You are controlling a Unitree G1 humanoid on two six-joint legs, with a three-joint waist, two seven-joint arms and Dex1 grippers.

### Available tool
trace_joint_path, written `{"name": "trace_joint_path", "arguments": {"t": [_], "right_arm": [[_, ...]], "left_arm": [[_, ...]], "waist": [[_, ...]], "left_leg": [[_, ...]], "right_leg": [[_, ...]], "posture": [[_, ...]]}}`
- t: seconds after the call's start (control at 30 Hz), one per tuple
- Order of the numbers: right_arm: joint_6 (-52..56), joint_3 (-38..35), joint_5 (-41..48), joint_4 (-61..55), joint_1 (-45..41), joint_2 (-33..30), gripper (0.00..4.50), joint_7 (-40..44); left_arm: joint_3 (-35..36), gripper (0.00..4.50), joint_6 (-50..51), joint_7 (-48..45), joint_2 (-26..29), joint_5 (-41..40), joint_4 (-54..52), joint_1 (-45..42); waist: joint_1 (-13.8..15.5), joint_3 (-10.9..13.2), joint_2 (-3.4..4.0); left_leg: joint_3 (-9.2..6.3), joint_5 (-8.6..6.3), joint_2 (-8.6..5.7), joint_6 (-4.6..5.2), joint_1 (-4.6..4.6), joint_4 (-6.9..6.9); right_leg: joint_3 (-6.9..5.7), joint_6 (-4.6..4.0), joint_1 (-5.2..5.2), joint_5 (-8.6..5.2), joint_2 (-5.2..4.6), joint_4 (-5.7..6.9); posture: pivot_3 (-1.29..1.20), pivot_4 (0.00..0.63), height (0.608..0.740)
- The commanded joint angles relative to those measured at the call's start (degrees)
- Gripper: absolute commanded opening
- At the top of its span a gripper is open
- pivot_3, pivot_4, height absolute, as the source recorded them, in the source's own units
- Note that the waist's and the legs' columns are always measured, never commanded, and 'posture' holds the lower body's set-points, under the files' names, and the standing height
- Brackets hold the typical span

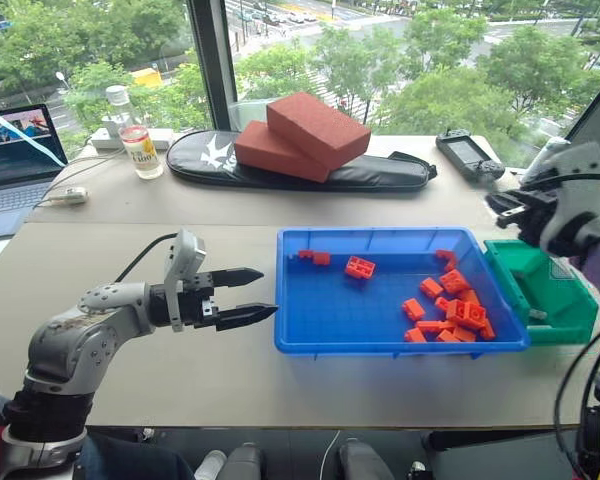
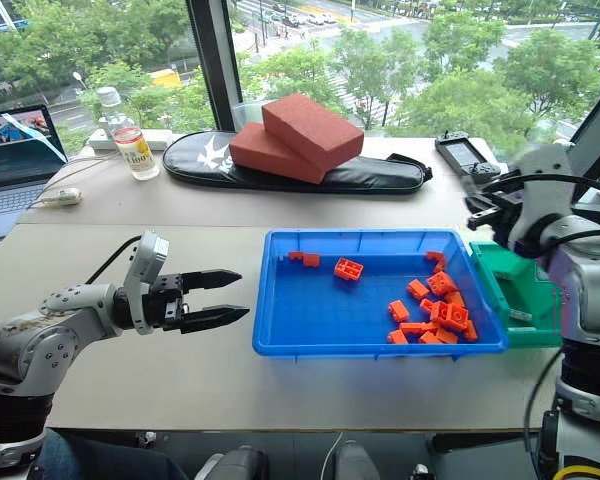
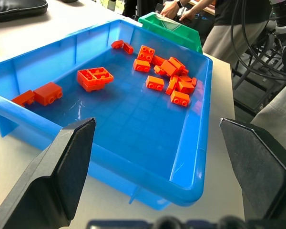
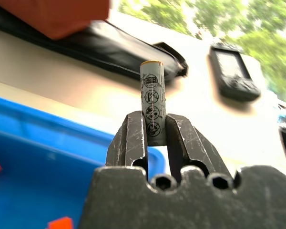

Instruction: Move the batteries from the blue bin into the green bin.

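The right pincer (image 4: 155, 136) pinches a grey battery (image 4: 152, 102) upright between its fingers, raised near the table's right edge, above the green bin (image 1: 550, 290). The left pincer (image 1: 248, 296) hovers spread over the table, just beside the blue bin's (image 1: 310, 345) left wall. Orange bricks (image 1: 450, 310) lie in the blue bin, mostly at its right end.

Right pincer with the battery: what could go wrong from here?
1. The right pincer grips the battery only by its lower end, most of it sticking out past the fingertips; it might pivot or slip.
2. The green bin is narrow and butts against the blue bin; an early release could drop it back among the orange bricks or onto the table.
3. The pincer sits high above the bin, so a drop may bounce.
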Motion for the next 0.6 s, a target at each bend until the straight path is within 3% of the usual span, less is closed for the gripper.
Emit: {"name": "trace_joint_path", "arguments": {"t": [0.03,0.13,0.2,0.47,0.6], "right_arm": [[3.5,-0.4,-1.4,-3.9,3.7,-4.6,0.26,0.5],[5.8,-1.1,-0.4,-5.8,5.0,-5.5,0.26,0.6],[6.9,-1.0,-0.5,-6.2,5.2,-5.6,1.28,0.2],[5.9,-2.2,1.2,-6.4,0.0,-3.2,3.88,-0.9],[3.8,-2.6,5.3,-8.9,-3.8,-0.2,3.88,1.7]], "left_arm": [[0.9,4.5,-1.1,-0.5,0.7,0.0,-0.8,-0.4],[1.1,4.5,-1.1,-0.8,0.9,0.0,-0.4,-0.7],[1.0,4.5,-1.3,-0.8,0.8,0.2,-0.2,-0.8],[1.8,4.5,-0.6,-0.9,0.3,-0.9,-0.6,-1.1],[2.0,4.5,-0.5,-0.8,0.6,-1.2,-0.7,-1.4]], "waist": [[0.1,0.0,0.0],[0.0,0.0,0.0],[-0.1,0.0,0.0],[-0.2,0.0,0.0],[-0.3,0.0,0.0]], "left_leg": [[-0.02,0.0,0.0,0.0,0.01,0.0],[0.03,0.0,-0.02,0.01,0.02,0.04],[0.07,0.0,-0.02,0.0,0.05,0.05],[0.07,0.0,0.02,0.0,0.07,0.05],[0.07,0.0,0.04,0.0,0.08,0.05]], "right_leg": [[-0.02,0.0,0.04,0.0,0.0,-0.01],[0.0,0.01,0.1,0.0,-0.03,-0.07],[0.04,0.01,0.09,0.0,-0.03,-0.03],[0.03,0.01,0.1,0.0,0.01,-0.02],[0.04,0.01,0.1,0.0,0.03,-0.01]], "posture": [[0.0,0.15,0.74],[0.0,0.15,0.74],[0.0,0.15,0.74],[0.0,0.15,0.74],[0.0,0.15,0.74]]}}
